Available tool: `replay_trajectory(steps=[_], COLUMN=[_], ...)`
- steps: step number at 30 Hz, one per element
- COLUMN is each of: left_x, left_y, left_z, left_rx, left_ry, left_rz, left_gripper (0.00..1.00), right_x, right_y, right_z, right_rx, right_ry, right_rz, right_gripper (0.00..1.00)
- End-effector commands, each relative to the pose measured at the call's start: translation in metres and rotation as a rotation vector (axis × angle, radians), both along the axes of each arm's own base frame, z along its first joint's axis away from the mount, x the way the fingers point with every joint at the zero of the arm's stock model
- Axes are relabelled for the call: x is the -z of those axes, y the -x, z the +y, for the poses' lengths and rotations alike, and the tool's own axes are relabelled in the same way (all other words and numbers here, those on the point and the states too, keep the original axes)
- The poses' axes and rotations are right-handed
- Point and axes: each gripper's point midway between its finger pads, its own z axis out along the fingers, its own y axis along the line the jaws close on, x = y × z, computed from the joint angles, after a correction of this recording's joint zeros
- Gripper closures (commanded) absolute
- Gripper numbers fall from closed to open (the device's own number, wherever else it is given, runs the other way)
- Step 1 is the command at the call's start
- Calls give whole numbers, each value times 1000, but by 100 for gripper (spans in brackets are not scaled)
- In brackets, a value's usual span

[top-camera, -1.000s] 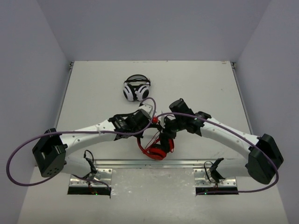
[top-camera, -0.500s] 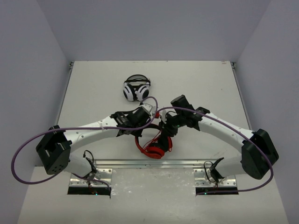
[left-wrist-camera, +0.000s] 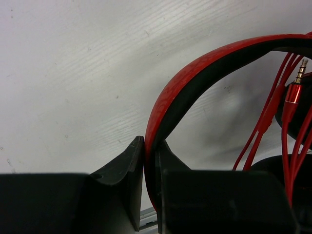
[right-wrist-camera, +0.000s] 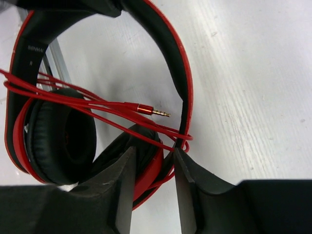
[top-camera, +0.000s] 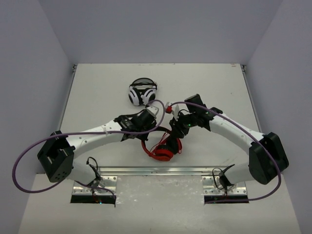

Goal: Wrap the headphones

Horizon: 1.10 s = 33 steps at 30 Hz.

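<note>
Left claw [left-wrist-camera: 148, 146] is clamped tight on the red-and-black headband [left-wrist-camera: 195, 63] of the red over-ear headphones [top-camera: 162, 153], which are held above the white table [top-camera: 97, 87] near its front edge, between both arms. Right claw [right-wrist-camera: 151, 163] stands spread, fingers either side of the thin red cable [right-wrist-camera: 97, 105] loops, right by a black ear pad [right-wrist-camera: 58, 131]. The gold-tipped plug [right-wrist-camera: 152, 111] points across the arch.

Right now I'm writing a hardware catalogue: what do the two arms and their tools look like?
The left arm and right arm have white shells with black joint housings. A purple cable loops along each. The left tool and right tool are black, each with two wedge-shaped fingers.
</note>
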Motion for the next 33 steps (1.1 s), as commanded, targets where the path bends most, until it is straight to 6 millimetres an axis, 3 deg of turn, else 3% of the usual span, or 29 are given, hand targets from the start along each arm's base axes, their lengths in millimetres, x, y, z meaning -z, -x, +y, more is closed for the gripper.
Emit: replay_trajectory(steps=[1, 3, 4, 6, 12, 17, 22, 25, 30, 33], left_x=[-20, -22, -22, -21, -20, -30, -30, -26, -30, -26], left_y=[-9, -15, -16, -19, -24, -32, -52, -62, -58, -66], left_z=[1, 4, 4, 4, -2, -17, -18, -15, -27, -18], left_rx=[0, -27, -32, -37, -30, 91, 295, 382, 647, 695], left_ry=[43, 48, 50, 52, 54, 104, 140, 78, 66, 70], left_rz=[-39, -53, -55, -55, -58, -108, -145, -165, -173, -118], left_gripper=[100, 100, 100, 100, 100, 100, 100, 100, 100, 100], right_x=[-22, -33, -38, -51, -97, -108, -114, -119, -120, -118], right_y=[-32, -42, -44, -44, -45, -46, -27, -12, 15, 36], right_z=[-17, -18, -17, -12, 1, -13, -21, -27, -33, -31], right_rx=[178, 233, 264, 271, 324, 434, 452, 445, 421, 372], right_ry=[-17, -57, -75, -111, -235, -222, -249, -271, -304, -341], right_rz=[-64, -94, -84, -83, -61, -73, -77, -85, -75, -42], right_gripper=[58, 54, 44, 35, 32, 29, 28, 28, 28, 27])
